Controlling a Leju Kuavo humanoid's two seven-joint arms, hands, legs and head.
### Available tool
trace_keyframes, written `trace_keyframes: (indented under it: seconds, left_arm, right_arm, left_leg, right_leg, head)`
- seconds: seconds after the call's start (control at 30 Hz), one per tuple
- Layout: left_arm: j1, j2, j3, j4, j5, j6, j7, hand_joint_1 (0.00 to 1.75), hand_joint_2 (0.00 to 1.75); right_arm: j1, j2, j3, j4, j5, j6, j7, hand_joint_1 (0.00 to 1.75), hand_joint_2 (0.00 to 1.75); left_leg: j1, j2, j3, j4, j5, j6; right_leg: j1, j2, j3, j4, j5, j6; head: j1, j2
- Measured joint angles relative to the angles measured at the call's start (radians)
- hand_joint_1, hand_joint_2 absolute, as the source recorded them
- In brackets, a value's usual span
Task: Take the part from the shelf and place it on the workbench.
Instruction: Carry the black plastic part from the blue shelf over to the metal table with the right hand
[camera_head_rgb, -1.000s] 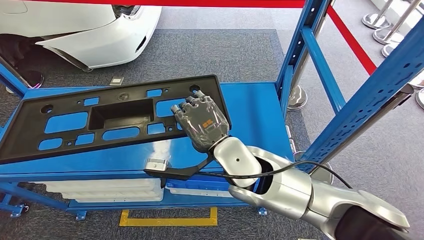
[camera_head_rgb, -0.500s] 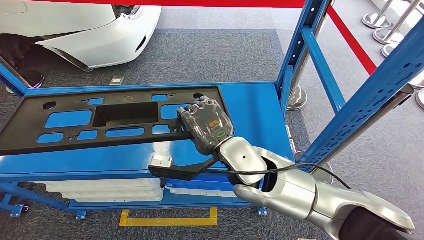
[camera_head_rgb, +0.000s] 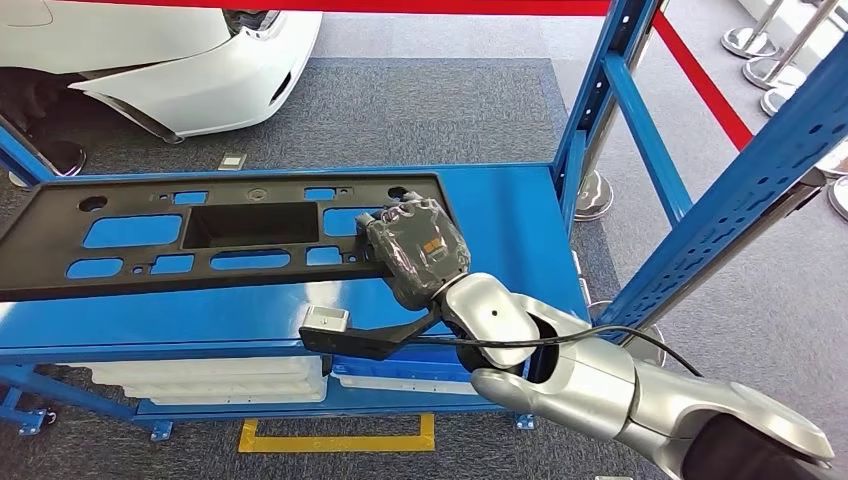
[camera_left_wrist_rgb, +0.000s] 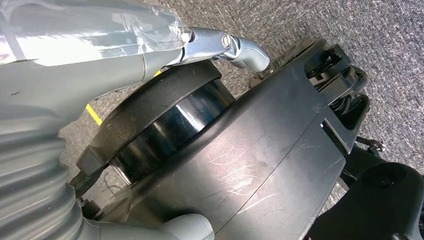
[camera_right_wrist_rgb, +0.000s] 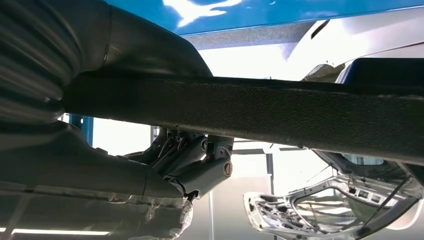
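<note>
The part (camera_head_rgb: 245, 225) is a long black plastic panel with several cut-outs, lying across the top of the blue shelf (camera_head_rgb: 500, 230). My right hand (camera_head_rgb: 418, 250) grips its right end, fingers curled over the panel's edge. In the right wrist view the panel's dark edge (camera_right_wrist_rgb: 300, 115) runs across, with my right hand (camera_right_wrist_rgb: 150, 175) wrapped around it from underneath. My left hand (camera_left_wrist_rgb: 150, 50) hangs beside my body over the grey carpet, fingers straight and holding nothing.
Blue shelf uprights (camera_head_rgb: 610, 90) rise just right of the panel. White moulded parts (camera_head_rgb: 210, 380) lie on the lower shelf. A white car (camera_head_rgb: 180, 60) stands behind the shelf, and a red barrier belt (camera_head_rgb: 700, 80) runs at the right. Yellow floor marking (camera_head_rgb: 340, 440) lies in front.
The panel has swung from a slant to nearly level across the shelf top. My right hand has turned with it and shifted slightly right and toward me.
</note>
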Motion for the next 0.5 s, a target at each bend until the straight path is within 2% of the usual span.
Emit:
trace_keyframes:
  seconds: [0.07, 0.13, 0.2, 0.27, 0.3, 0.33, 0.37, 0.4, 0.43, 0.47, 0.5]
  left_arm:
    - [0.000, 0.000, 0.000, 0.000, -0.002, 0.000, 0.000, 0.00, 1.75]
    - [-0.001, 0.000, 0.000, 0.000, -0.003, 0.000, 0.000, 0.00, 1.75]
    - [-0.001, -0.001, 0.000, 0.000, -0.004, 0.001, 0.000, 0.00, 1.75]
    - [-0.001, -0.001, 0.000, 0.000, -0.004, 0.002, 0.000, 0.00, 1.75]
    - [-0.001, -0.001, 0.000, 0.000, -0.005, 0.002, 0.000, 0.00, 1.75]
    - [-0.001, -0.001, 0.000, 0.000, -0.005, 0.002, 0.000, 0.00, 1.75]
    - [-0.002, -0.001, 0.000, 0.000, -0.006, 0.002, 0.000, 0.00, 1.75]
    - [-0.002, -0.001, 0.000, 0.000, -0.007, 0.002, 0.000, 0.00, 1.75]
    - [-0.003, -0.001, 0.000, 0.000, -0.008, 0.002, 0.000, 0.00, 1.75]
    - [-0.003, -0.001, 0.000, 0.000, -0.009, 0.003, 0.000, 0.00, 1.75]
    - [-0.004, -0.001, 0.000, 0.000, -0.010, 0.003, 0.000, 0.00, 1.75]
  right_arm:
    - [0.000, -0.001, 0.000, -0.002, -0.004, 0.000, 0.001, 1.75, 1.75]
    - [0.000, -0.003, -0.003, -0.003, -0.008, -0.001, 0.003, 1.75, 1.75]
    - [0.000, -0.006, -0.008, -0.004, -0.014, -0.004, 0.004, 1.75, 1.75]
    - [0.004, -0.010, -0.010, -0.005, -0.019, -0.007, 0.005, 1.75, 1.75]
    - [0.006, -0.012, -0.011, -0.004, -0.022, -0.008, 0.005, 1.75, 1.75]
    - [0.009, -0.014, -0.011, -0.004, -0.025, -0.008, 0.005, 1.75, 1.75]
    - [0.010, -0.016, -0.012, -0.004, -0.027, -0.008, 0.005, 1.75, 1.75]
    - [0.010, -0.018, -0.012, -0.004, -0.029, -0.008, 0.005, 1.75, 1.75]
    - [0.010, -0.019, -0.013, -0.004, -0.031, -0.010, 0.005, 1.75, 1.75]
    - [0.009, -0.019, -0.014, -0.005, -0.033, -0.011, 0.005, 1.75, 1.75]
    - [0.008, -0.020, -0.015, -0.005, -0.035, -0.013, 0.006, 1.75, 1.75]
  left_leg:
    - [0.000, 0.000, -0.003, -0.002, 0.004, 0.007]
    - [0.005, 0.002, 0.000, -0.016, 0.015, 0.018]
    - [0.010, 0.004, -0.001, -0.029, 0.027, 0.027]
    - [0.009, 0.003, -0.006, -0.029, 0.029, 0.029]
    - [0.008, 0.003, -0.007, -0.027, 0.029, 0.029]
    - [0.009, 0.002, -0.007, -0.024, 0.028, 0.028]
    - [0.009, 0.002, -0.007, -0.021, 0.026, 0.025]
    - [0.010, 0.001, -0.007, -0.015, 0.023, 0.021]
    - [0.010, 0.001, -0.008, -0.009, 0.019, 0.016]
    - [0.009, 0.001, -0.012, -0.002, 0.015, 0.011]
    - [0.008, 0.001, -0.016, 0.004, 0.014, 0.005]
  right_leg:
    - [-0.001, 0.000, -0.001, -0.001, 0.004, 0.007]
    - [-0.001, 0.002, -0.009, 0.012, -0.007, 0.013]
    - [0.000, 0.006, -0.049, 0.093, -0.055, 0.017]
    - [0.000, 0.009, -0.117, 0.227, -0.106, 0.020]
    - [-0.001, 0.009, -0.141, 0.271, -0.111, 0.021]
    - [-0.002, 0.009, -0.149, 0.277, -0.096, 0.022]
    - [-0.003, 0.009, -0.137, 0.242, -0.062, 0.022]
    - [-0.005, 0.006, -0.112, 0.175, -0.020, 0.022]
    - [-0.004, 0.002, -0.085, 0.112, 0.009, 0.021]
    - [-0.002, -0.001, -0.065, 0.060, 0.027, 0.017]
    - [0.000, -0.002, -0.057, 0.035, 0.032, 0.011]
  head:
    - [-0.001, 0.000]
    - [0.000, 0.000]
    - [0.007, 0.000]
    - [0.017, 0.000]
    - [0.020, 0.000]
    - [0.023, 0.000]
    - [0.026, 0.000]
    - [0.029, 0.000]
    - [0.031, 0.000]
    - [0.034, 0.000]
    - [0.033, 0.000]
